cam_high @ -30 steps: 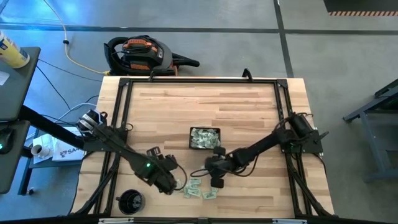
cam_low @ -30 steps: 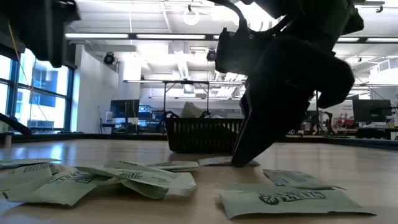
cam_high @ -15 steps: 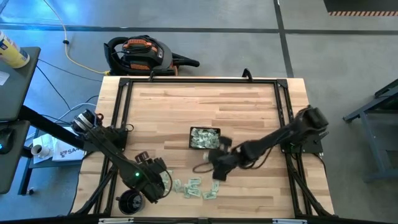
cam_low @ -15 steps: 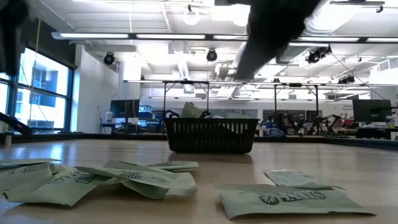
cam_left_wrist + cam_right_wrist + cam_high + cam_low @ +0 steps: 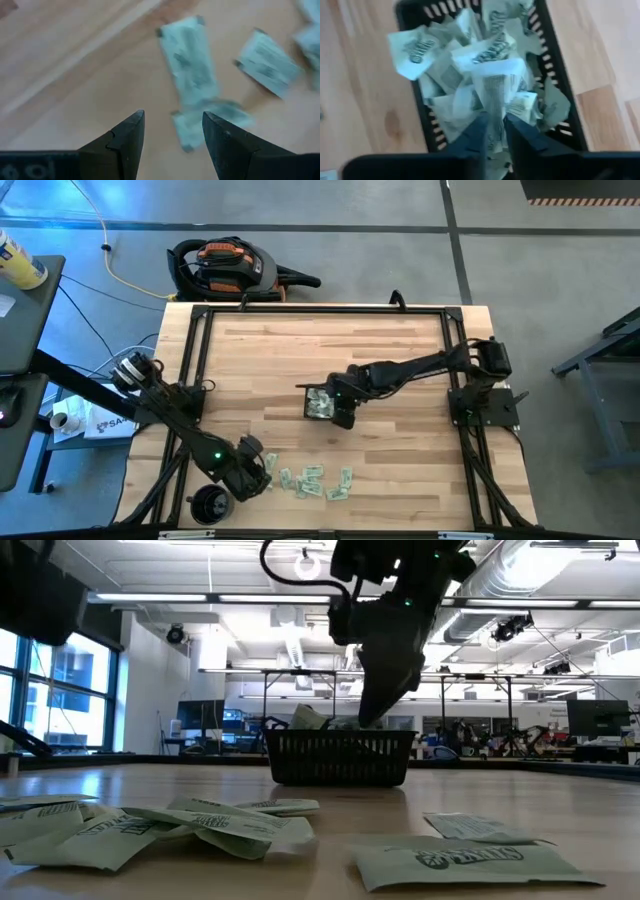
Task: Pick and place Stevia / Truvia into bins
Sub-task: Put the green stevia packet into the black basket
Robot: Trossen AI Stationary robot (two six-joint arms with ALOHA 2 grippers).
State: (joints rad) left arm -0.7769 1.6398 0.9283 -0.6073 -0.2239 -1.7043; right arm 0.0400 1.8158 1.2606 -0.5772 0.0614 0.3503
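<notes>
Several pale green and white sachets [image 5: 312, 480] lie flat on the wood near the table's near edge, also seen as sachets [image 5: 230, 825] in the low view. The black mesh tray [image 5: 309, 404] stands mid-table, piled with sachets [image 5: 470, 65]. My right gripper [image 5: 344, 414] hangs over the tray's right part, shut on one sachet, its fingers pointing down above the tray [image 5: 338, 758]. My left gripper [image 5: 263, 481] is open, low over the left end of the loose sachets; in its wrist view the left gripper [image 5: 172, 132] has sachets [image 5: 192, 70] just ahead of its fingertips. My right gripper [image 5: 493, 131] pinches one sachet between its two fingers, which come from above and point down. The sachet's free part [image 5: 496, 92] reaches past the fingertips over the pile in the tray. Whether it touches that pile, I cannot tell.
A round black cup-like object [image 5: 210, 503] sits at the near left corner, close to my left arm. A black frame [image 5: 197, 360] runs along the table's edges. Bare wood [image 5: 270, 360] lies to the left of and beyond the tray.
My right gripper has risen from the table beside the loose sachets and swung toward the far edge, ending over the tray. My left gripper has drawn back a little toward the table's left, coming down low by the sachets.
</notes>
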